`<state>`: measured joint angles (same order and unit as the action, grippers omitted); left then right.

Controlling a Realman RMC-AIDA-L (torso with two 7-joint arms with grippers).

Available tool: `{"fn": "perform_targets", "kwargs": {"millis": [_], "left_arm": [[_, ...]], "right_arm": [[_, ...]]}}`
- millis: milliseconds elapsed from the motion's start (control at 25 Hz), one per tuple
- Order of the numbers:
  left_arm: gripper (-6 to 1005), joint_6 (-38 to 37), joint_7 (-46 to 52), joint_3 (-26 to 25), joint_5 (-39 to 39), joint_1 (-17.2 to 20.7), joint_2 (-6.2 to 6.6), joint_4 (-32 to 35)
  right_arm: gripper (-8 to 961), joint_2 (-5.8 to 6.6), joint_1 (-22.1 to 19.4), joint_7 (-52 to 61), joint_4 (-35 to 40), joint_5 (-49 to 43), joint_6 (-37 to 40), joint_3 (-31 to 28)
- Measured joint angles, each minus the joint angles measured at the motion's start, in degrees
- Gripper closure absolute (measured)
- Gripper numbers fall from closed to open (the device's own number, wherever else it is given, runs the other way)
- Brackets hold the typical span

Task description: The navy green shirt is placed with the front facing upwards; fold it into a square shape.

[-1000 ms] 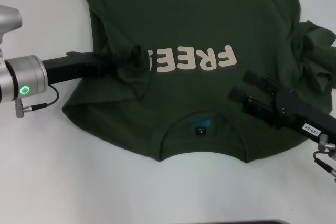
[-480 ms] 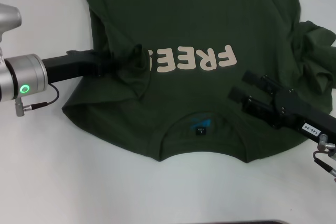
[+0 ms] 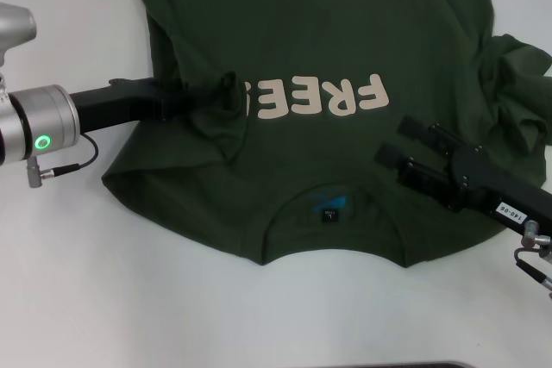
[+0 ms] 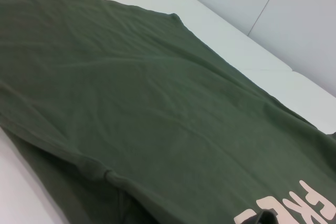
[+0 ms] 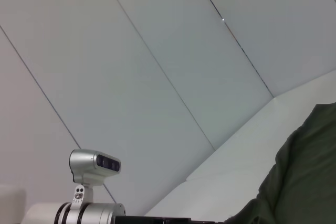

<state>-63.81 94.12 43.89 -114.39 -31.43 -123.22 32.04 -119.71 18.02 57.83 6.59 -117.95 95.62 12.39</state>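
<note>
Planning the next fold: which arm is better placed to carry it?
Probably left. The left gripper is buried in a bunched fold of the navy green shirt, beside the lettering. The right gripper sits open above the shoulder area, gripping nothing.

Head cam looks steeply down on the navy green shirt (image 3: pixel 328 32). Left wrist cam sits low and close, skimming along the cloth twd the wall. Right wrist cam tilts up at wall panels. All three share the shirt.
</note>
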Motion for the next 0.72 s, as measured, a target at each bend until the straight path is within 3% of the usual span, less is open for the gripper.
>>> {"fn": "perform_targets", "kwargs": {"millis": [120, 360, 720], "left_arm": [[471, 0.32, -0.06, 0.05, 0.00, -0.02, -0.01, 0.02], [760, 0.70, 0.20, 0.21, -0.21, -0.19, -0.19, 0.04], [920, 0.71, 0.21, 0.13, -0.03, -0.69, -0.18, -0.13]], "right_arm": [[42, 0.00, 0.00, 0.00, 0.00, 0.00, 0.03, 0.00], [41, 0.00, 0.00, 0.00, 0.00, 0.07, 0.08, 0.00], [41, 0.00, 0.00, 0.00, 0.00, 0.09, 0.09, 0.00]]}}
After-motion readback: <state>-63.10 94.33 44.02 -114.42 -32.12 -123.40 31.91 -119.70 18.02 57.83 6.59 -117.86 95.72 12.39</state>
